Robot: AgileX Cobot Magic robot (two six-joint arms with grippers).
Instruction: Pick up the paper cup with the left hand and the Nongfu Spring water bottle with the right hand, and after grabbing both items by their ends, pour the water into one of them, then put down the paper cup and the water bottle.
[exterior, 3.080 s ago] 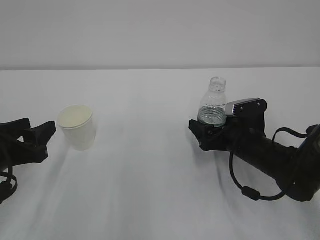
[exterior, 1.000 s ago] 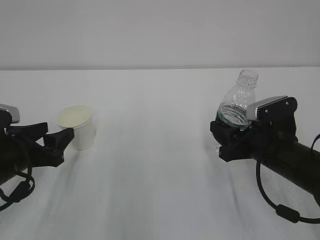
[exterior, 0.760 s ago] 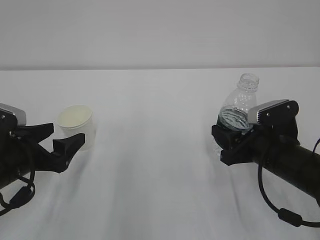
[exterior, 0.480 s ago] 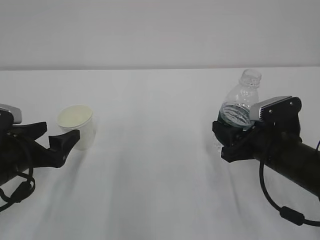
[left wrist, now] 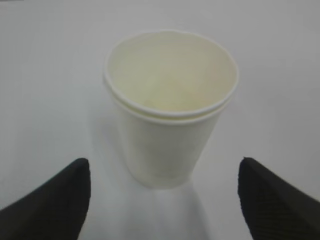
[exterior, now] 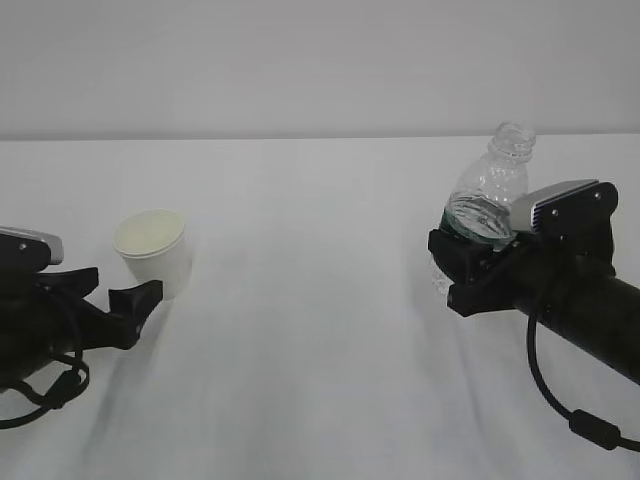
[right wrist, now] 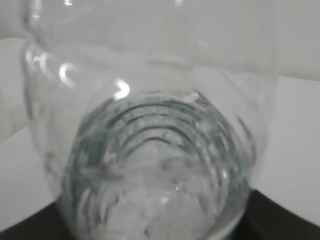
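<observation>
The white paper cup (exterior: 153,252) stands upright on the white table at the left; its cream inside looks empty in the left wrist view (left wrist: 171,105). My left gripper (exterior: 112,290) is open, its fingertips low on either side of the cup's near base, apart from it; the gripper (left wrist: 165,200) frames the cup. My right gripper (exterior: 460,268) is shut on the lower body of the clear Nongfu Spring water bottle (exterior: 490,195), held off the table and tilted right. The bottle (right wrist: 155,165) fills the right wrist view, with water in its lower part.
The white table (exterior: 300,330) runs back to a pale wall. A black cable loop (exterior: 590,430) hangs under the right arm at the lower right.
The right gripper has lifted the bottle and carried it right and up, tilting it. The left gripper has moved in toward the cup, then lowered slightly, staying open.
</observation>
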